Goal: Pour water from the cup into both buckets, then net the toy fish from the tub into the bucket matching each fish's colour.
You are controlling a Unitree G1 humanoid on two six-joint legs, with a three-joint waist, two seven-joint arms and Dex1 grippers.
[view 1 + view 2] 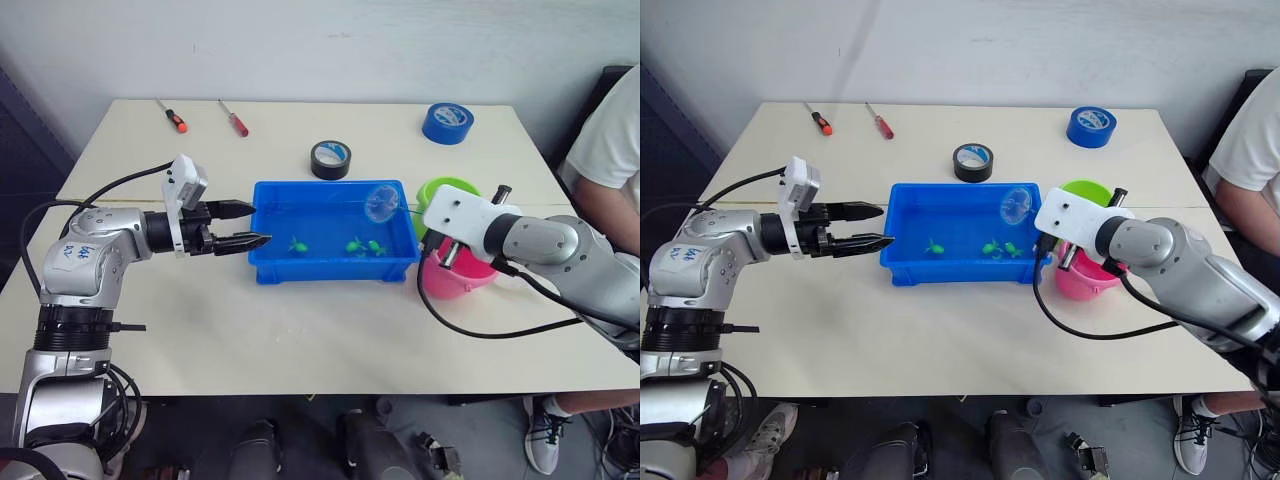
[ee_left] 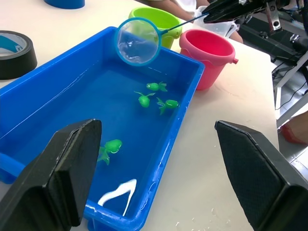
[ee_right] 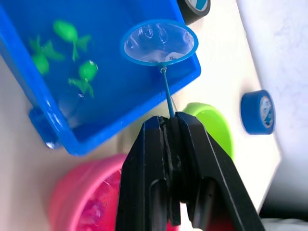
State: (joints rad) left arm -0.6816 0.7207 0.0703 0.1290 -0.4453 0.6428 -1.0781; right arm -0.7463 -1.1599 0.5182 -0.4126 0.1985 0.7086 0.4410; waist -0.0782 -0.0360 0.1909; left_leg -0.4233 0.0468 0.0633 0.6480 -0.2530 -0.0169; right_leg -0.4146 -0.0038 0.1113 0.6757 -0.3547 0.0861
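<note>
Right claw [image 3: 169, 144] is clamped tight on the thin handle of the net [image 3: 159, 44], which puts the hoop up over the far right corner of the tub [image 1: 262, 268], above the water, not dipped; looks empty (mesh is see-through, so hard to be sure). Held there, it's prob. lined up for the next scoop. Left claw [image 1: 243, 226] has its fingers spread wide with nothing in them, tips up near the tub's left wall; likely just waiting.

In the tub: four green toy fish [image 2: 146, 99], w/ no pink ones left in the water. Pink bucket [image 2: 206, 50] sits just right of the tub w/ pink bits inside, green bucket [image 2: 156, 19] behind it.

Pale bench [image 1: 300, 340] also carries a black tape roll [image 1: 330, 159], blue tape roll [image 1: 447, 123] and two screwdrivers [image 1: 172, 116] at the far edge. Plain white wall behind; a person in a white shirt [image 1: 612, 140] sits at the right.
</note>
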